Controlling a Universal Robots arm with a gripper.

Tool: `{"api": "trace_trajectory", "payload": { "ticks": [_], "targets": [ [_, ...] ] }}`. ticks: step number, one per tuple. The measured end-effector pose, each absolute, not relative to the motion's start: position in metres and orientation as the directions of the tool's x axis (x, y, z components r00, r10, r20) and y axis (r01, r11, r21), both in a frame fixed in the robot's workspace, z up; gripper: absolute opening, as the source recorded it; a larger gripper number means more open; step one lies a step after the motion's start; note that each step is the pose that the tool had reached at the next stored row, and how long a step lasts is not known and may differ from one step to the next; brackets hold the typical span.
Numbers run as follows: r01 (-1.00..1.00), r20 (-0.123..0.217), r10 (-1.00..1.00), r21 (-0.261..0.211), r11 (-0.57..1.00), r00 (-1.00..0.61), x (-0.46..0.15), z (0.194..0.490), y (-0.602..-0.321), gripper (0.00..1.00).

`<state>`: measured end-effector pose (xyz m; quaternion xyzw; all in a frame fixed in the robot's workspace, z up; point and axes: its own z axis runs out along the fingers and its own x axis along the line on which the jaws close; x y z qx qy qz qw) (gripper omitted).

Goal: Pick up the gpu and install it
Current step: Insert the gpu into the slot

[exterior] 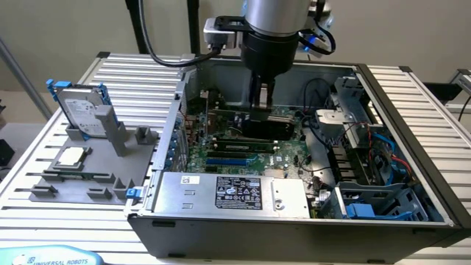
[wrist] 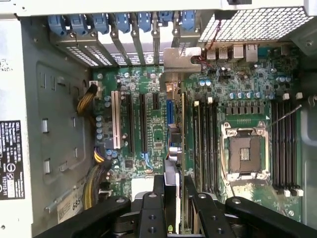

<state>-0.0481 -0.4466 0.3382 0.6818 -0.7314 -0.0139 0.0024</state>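
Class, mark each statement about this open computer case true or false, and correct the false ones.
1. The tool grips the gpu inside the computer case. True.
2. The hard drive lies inside the case. False: the hard drive stands upright in the grey fixture outside the case, on the exterior view's left.
3. The CPU socket holds a chip. False: the CPU socket is empty; the CPU chip sits on the fixture.
4. The power supply sits inside the case. True.
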Motion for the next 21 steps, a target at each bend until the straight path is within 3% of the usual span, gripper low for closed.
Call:
{"api": "trace_trajectory", "payload": {
  "ticks": [21],
  "targets": [
    [-0.999,-0.016,-0.999,0.015,0.039,-0.039,-0.079,0.301,-0.448,0.27]
  ]
}}
